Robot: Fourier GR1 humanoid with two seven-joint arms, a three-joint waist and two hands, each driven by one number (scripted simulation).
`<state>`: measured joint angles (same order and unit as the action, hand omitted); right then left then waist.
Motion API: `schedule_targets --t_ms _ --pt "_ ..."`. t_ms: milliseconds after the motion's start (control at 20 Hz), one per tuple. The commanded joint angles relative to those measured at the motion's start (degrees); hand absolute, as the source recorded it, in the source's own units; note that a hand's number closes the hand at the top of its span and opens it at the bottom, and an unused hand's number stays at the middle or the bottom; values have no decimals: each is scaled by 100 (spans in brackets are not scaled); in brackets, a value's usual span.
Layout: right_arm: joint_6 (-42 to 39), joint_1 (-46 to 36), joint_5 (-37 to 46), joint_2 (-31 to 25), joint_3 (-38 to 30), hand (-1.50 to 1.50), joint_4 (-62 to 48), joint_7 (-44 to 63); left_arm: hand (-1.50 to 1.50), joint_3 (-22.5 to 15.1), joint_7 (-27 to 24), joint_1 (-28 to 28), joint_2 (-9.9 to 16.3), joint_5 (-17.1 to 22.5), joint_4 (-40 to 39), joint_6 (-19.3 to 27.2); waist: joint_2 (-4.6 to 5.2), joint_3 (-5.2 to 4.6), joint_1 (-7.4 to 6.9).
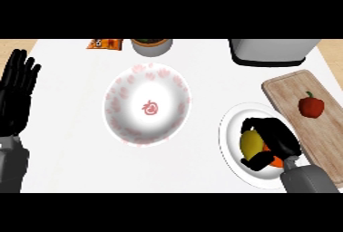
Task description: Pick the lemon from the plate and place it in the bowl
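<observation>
Lemon [251, 142] is gripped by curled right robot hand [273, 138] over plate [231, 122], lower right; left robot hand [17, 88] rests open, left edge.

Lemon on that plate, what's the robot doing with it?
The right hand has its fingers curled round the lemon, which is still over the plate at the right. Something orange shows under the hand too. The bowl with the red pattern sits in the middle of the counter with no lemon in it yet. The left hand rests open at the left edge, fingers up. A red pepper lies on the cutting board beside the plate.
</observation>
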<state>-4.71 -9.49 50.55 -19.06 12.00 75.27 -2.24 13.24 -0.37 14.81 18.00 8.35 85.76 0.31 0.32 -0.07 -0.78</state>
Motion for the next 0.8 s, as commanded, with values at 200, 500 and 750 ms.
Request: schedule_targets --t_ms 200,500,750 --pt "-793 -1752 -67 -2069 -874 150 -2216 -1874 0 -72 -37 204 -43 18 -162 -73 77 22 -203" --pt "86 -2857 178 -2217 -1246 150 -3684 -2545 0 -124 -45 268 -119 -121 -49 98 40 21 -135" --pt "-569 -3544 -291 -2307 -1533 150 -3673 -3179 0 -40 -226 98 -87 -143 -256 25 -2 9 -26"
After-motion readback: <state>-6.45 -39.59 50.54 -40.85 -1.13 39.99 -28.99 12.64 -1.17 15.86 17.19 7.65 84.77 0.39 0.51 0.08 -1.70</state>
